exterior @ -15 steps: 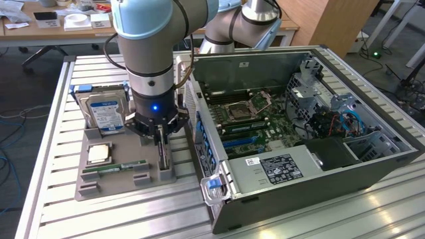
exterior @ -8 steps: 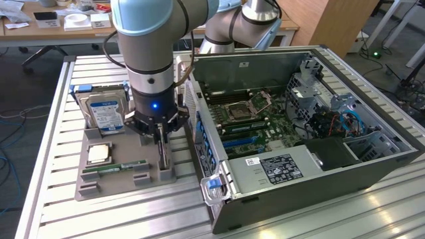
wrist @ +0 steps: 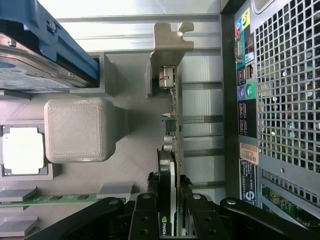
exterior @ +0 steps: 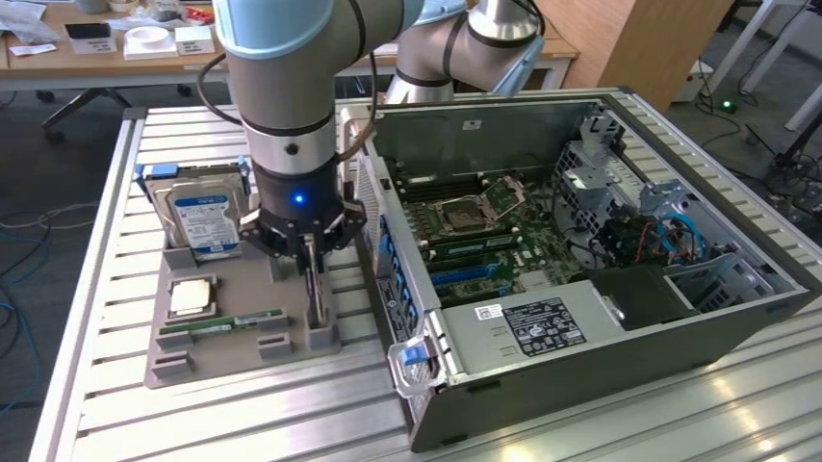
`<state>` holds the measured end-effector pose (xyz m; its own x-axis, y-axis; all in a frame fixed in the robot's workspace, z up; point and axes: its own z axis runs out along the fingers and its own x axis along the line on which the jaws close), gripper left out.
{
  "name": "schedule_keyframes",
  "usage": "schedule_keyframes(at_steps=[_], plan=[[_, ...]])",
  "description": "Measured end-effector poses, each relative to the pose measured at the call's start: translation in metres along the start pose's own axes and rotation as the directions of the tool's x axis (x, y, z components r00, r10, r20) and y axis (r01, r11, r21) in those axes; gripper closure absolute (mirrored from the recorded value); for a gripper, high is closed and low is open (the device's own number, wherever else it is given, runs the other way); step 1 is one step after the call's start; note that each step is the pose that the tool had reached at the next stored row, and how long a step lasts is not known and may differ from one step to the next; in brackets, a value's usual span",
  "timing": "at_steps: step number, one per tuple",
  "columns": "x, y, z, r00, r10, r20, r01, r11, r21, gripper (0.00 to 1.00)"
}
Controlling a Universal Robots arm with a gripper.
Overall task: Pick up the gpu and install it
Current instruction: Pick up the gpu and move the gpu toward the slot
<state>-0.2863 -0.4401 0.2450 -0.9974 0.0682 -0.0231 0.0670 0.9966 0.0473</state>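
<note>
Your tool (exterior: 312, 272) is clenched on the gpu (wrist: 173, 122), one finger on each face. The card stands on edge straight below the tool, lower edge down at the gray tray (exterior: 231, 361), silver bracket (wrist: 167, 47) at the end away from the fingers. The open computer case (exterior: 578, 289) is just beside the tool on one side. The hard drive (exterior: 206, 217), CPU (exterior: 191, 296) and RAM stick (exterior: 231, 322) are on the other. Tray and case sit on the table (exterior: 96, 404).
</note>
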Motion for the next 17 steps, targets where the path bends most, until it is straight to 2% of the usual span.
schedule_keyframes(at_steps=[9,17], plan=[[0.0,0.0003,-0.0065,1.0,0.0,0.0,0.0,1.0,-0.0001,0.73],[0.0,0.0009,-0.0187,1.0,0.0,0.0,0.0,1.0,0.0,0.73]])
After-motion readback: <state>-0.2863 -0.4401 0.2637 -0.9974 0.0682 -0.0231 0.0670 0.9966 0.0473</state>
